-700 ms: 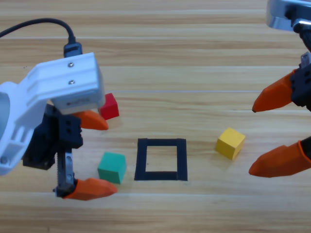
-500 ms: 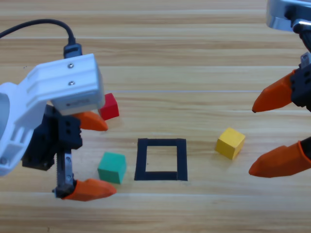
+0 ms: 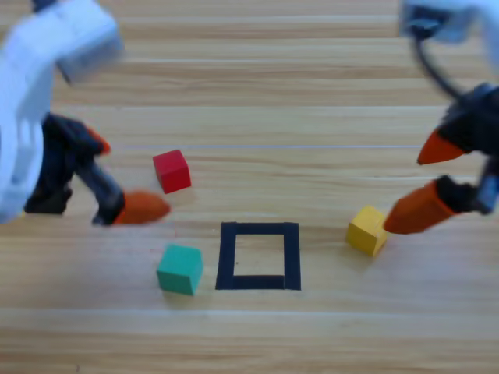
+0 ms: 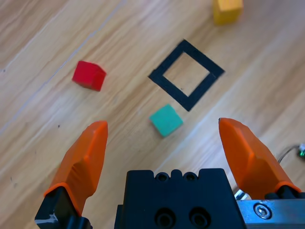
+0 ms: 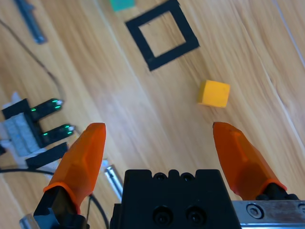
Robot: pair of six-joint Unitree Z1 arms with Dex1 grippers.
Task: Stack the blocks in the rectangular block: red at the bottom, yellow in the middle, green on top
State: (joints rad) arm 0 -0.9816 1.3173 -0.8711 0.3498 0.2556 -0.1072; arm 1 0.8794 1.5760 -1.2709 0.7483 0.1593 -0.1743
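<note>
Stacking not begun, judging by three cubes lying apart on wooden surface [image 3: 312, 78]. Nearest: teal-green cube [image 3: 180, 269] just left of black tape rectangle [image 3: 259, 255], wooden inside bare. Right of rectangle: yellow cube [image 3: 368, 230], right end effector [image 3: 425, 181] close beside, jaws spread, nothing held. Farther back on left: red cube [image 3: 171, 171], apart from rectangle, left end effector [image 3: 117, 175] near it at left edge, jaws wide apart, nothing held. All three placements left: red into rectangle, then yellow, then green. No brand, label or readable writing visible.
</note>
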